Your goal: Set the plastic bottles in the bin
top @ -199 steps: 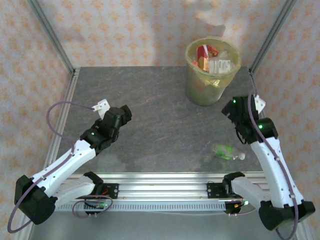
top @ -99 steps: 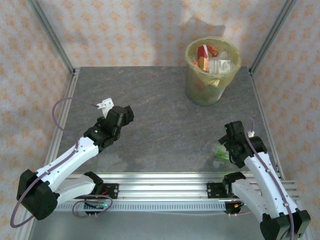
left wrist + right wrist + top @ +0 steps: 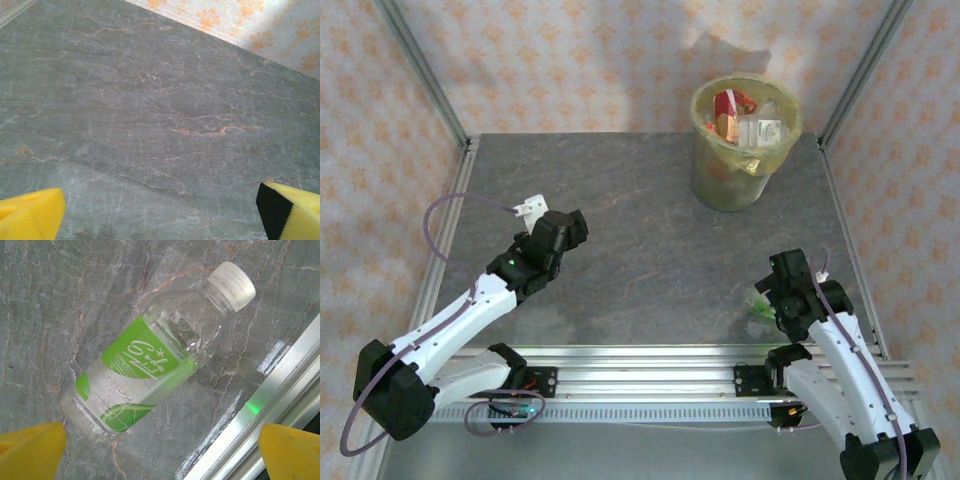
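Observation:
A clear plastic bottle (image 3: 150, 365) with a green label and white cap lies on its side on the grey table, close to the near rail. My right gripper (image 3: 160, 452) hovers open just above it, with its yellow fingertips (image 3: 32, 450) on either side of the bottle's base end. From above, the right gripper (image 3: 786, 292) covers most of the bottle (image 3: 758, 306). The bin (image 3: 725, 185) stands at the back right, holding assorted packaging (image 3: 740, 120). My left gripper (image 3: 160, 215) is open over bare table, and it shows at the left middle (image 3: 560, 232) from above.
An aluminium rail (image 3: 280, 390) runs along the table's near edge right beside the bottle. Metal frame posts (image 3: 425, 75) rise at the back corners, and patterned walls enclose the table on three sides.
My right arm has swung back from near the bin and come down over the green-label bottle by the near edge. The left arm shifted only slightly.

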Robot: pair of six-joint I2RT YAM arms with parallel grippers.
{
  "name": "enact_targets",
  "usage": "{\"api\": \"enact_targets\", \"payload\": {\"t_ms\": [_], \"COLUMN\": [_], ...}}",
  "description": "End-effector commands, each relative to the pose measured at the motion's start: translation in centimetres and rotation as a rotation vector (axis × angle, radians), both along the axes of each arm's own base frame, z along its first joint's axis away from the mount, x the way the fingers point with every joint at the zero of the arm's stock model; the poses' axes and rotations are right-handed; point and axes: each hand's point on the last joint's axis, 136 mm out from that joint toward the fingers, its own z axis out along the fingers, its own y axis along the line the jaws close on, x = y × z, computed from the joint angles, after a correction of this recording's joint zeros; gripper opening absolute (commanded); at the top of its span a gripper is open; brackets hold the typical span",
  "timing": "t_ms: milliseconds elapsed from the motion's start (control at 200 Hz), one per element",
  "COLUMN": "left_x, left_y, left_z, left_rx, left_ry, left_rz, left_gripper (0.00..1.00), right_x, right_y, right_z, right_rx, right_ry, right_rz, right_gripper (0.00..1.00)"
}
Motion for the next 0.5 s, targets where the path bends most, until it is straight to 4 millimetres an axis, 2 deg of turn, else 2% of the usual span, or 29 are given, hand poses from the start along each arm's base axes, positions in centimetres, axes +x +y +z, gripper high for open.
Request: {"api": "enact_targets", "payload": {"t_ms": [0, 230, 495], "left_x": [0.2, 0.2, 0.0], "left_y": [0.7, 0.4, 0.5], "left_z": [2.1, 1.6, 1.8], "left_rx": [-0.006, -0.018, -0.021], "left_ry": [-0.058, -0.048, -0.051], "left_rz": [0.028, 0.021, 0.021], "left_gripper": [1.00, 1.00, 1.00], "right_x": [-1.6, 1.6, 4.5], "right_y": [0.2, 0.4, -0.8], "right_z": [-1.7, -2.5, -2.5], "right_rx": [0.022, 0.016, -0.094], "right_ry": [0.074, -0.017, -0.034], "right_rz": [-0.025, -0.054, -0.047], "right_gripper": [0.99, 0.99, 0.99]}}
